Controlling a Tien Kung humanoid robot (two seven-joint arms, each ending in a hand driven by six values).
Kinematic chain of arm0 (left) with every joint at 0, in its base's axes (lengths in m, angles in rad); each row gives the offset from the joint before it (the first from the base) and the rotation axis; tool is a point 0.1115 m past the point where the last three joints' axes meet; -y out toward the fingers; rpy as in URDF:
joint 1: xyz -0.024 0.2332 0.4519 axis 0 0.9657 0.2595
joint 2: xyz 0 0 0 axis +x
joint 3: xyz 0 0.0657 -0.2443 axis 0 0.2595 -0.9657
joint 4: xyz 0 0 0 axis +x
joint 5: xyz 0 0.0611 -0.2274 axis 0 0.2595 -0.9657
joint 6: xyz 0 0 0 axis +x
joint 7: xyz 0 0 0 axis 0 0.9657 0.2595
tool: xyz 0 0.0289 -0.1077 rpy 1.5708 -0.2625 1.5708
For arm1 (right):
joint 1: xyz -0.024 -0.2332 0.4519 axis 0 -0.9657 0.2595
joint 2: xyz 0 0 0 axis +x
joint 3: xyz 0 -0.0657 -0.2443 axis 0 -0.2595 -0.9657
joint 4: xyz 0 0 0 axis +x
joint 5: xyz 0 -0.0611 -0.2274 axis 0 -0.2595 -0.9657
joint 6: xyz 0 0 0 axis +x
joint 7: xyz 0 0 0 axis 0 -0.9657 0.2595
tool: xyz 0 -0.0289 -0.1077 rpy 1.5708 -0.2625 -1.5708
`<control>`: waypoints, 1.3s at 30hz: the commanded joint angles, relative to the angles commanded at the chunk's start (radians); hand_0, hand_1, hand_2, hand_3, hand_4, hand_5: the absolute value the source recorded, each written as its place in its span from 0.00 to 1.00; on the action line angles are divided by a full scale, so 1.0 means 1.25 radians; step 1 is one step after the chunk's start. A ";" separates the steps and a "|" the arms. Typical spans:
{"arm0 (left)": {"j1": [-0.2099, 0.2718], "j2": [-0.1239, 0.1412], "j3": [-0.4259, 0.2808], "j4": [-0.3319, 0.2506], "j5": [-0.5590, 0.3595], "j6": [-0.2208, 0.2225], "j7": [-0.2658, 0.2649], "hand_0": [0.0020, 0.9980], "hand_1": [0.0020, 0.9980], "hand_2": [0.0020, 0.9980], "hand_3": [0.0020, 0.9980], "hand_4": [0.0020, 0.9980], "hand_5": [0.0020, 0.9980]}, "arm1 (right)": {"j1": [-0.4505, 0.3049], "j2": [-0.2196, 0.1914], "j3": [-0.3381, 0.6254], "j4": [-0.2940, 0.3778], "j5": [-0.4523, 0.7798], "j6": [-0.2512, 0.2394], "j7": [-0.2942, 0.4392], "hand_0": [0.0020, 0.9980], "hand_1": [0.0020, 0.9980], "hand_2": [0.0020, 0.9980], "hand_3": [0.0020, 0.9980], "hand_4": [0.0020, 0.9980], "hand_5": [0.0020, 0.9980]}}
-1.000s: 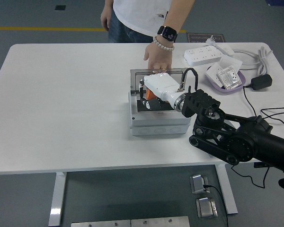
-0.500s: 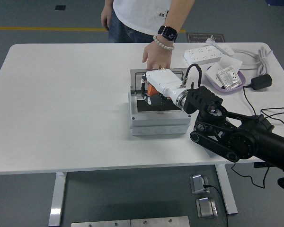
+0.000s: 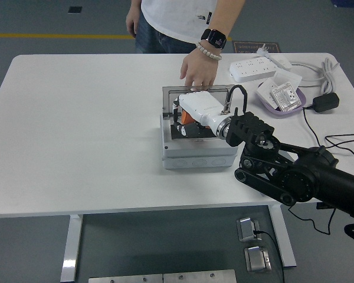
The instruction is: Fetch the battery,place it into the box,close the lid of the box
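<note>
A grey box [image 3: 197,152] stands near the middle of the table, its clear lid [image 3: 172,92] open and lying back at the far side. My right hand [image 3: 183,122], white with a black arm, hovers over the box's open top. Its fingers are curled around an orange battery [image 3: 189,118], held low inside the opening. A person's hand [image 3: 199,73] with a watch and a bead bracelet rests at the lid's far edge. My left arm is out of view.
A white power strip [image 3: 253,71] lies at the back right. A purple tray [image 3: 270,101] holding a white part sits beside it. A black adapter [image 3: 325,101] and cables lie at the right edge.
My right hand, with the battery, has come back down and to the left over the box after a short lift. The person's wrist has shifted slightly to the right.
</note>
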 joint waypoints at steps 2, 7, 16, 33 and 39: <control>0.001 0.000 -0.001 0.000 0.000 0.000 0.000 0.41 0.55 0.51 0.50 0.00 0.00 | -0.001 0.000 0.000 0.000 0.001 0.000 0.000 0.37 0.30 0.39 0.42 0.46 0.13; 0.001 0.000 -0.002 0.000 0.001 0.001 0.000 0.41 0.55 0.51 0.50 0.00 0.00 | -0.002 -0.001 -0.002 0.000 0.003 -0.001 0.000 0.51 0.43 0.50 0.55 0.62 0.21; 0.002 -0.001 -0.004 0.000 0.003 0.002 0.000 0.41 0.55 0.51 0.50 0.00 0.00 | -0.003 -0.001 -0.002 0.002 0.003 -0.004 0.000 0.54 0.45 0.52 0.67 0.54 0.30; 0.003 -0.006 -0.003 0.000 0.007 0.002 0.003 0.40 0.56 0.51 0.50 0.00 0.00 | -0.030 -0.056 0.120 0.103 0.184 0.058 -0.018 0.58 0.48 0.56 0.70 0.57 0.32; 0.005 -0.008 -0.006 0.000 0.013 0.002 0.006 0.40 0.56 0.51 0.50 0.00 0.00 | -0.048 -0.104 0.220 0.181 0.300 0.129 -0.056 0.52 0.46 0.55 0.65 0.56 0.32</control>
